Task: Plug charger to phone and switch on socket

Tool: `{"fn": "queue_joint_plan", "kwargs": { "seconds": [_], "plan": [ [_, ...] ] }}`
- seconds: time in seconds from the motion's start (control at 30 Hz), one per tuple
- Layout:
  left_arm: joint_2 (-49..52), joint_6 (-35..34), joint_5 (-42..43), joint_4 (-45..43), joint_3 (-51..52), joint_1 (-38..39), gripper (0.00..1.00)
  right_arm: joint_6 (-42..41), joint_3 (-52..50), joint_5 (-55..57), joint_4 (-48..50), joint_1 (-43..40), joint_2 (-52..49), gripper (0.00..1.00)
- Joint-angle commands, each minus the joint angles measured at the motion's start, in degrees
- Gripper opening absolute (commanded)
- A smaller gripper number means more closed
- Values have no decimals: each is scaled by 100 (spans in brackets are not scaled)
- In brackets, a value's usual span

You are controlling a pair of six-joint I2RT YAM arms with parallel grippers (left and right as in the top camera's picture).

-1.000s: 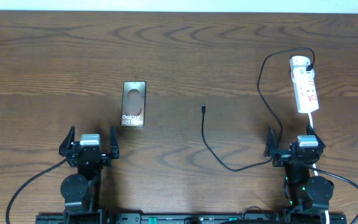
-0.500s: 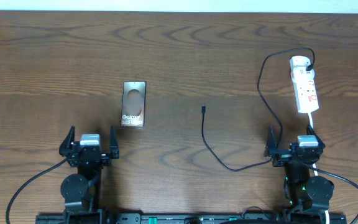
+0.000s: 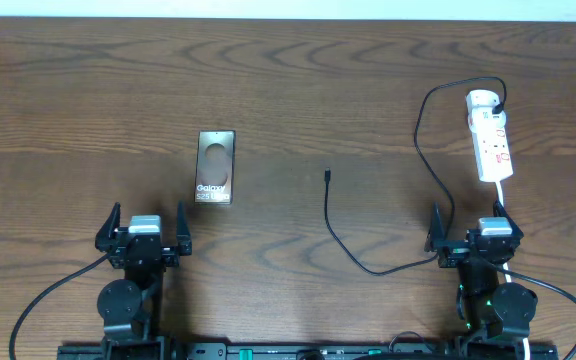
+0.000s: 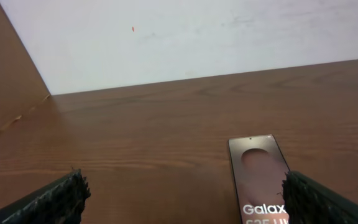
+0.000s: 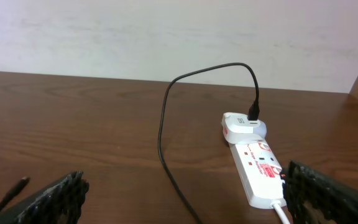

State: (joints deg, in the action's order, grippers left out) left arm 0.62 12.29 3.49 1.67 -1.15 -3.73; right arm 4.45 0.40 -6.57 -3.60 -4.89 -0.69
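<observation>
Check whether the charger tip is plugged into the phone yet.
Out. The charger tip lies loose on the table, clearly apart from the phone, to its right in the overhead view.

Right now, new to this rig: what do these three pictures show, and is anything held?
Two robot arms sit at the near edge of a wooden table, each ending in a two-finger gripper. One picture looks straight down; the other two come from wrist cameras, fingers at the bottom corners. The left gripper faces a brown Galaxy phone; the right gripper faces a white power strip. A black charger cable runs from the strip's far end, its free tip lying unplugged between phone and strip. Both grippers are open, holding nothing.
</observation>
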Motion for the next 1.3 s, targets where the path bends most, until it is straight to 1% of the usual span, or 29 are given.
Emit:
{"fn": "queue_joint_plan", "kwargs": {
  "seconds": [0.0,0.37,0.57,0.8,1.03,1.27],
  "plan": [
    [-33,52,-11,212,-87,-35,97,52,-9,44,-24,44,42,99],
    [13,-59,-9,216,-313,-33,97,52,-9,44,-22,44,42,99],
    [409,-59,-9,214,-656,-33,98,52,-9,44,-24,44,42,99],
    [1349,-59,-9,216,-1292,-33,98,52,-9,44,-24,44,42,99],
    [2518,-103,140,262,-2164,-33,97,52,-9,44,-24,44,42,99],
    [3528,-328,358,671,-3071,-33,97,52,-9,44,-24,44,42,99]
  ]
}}
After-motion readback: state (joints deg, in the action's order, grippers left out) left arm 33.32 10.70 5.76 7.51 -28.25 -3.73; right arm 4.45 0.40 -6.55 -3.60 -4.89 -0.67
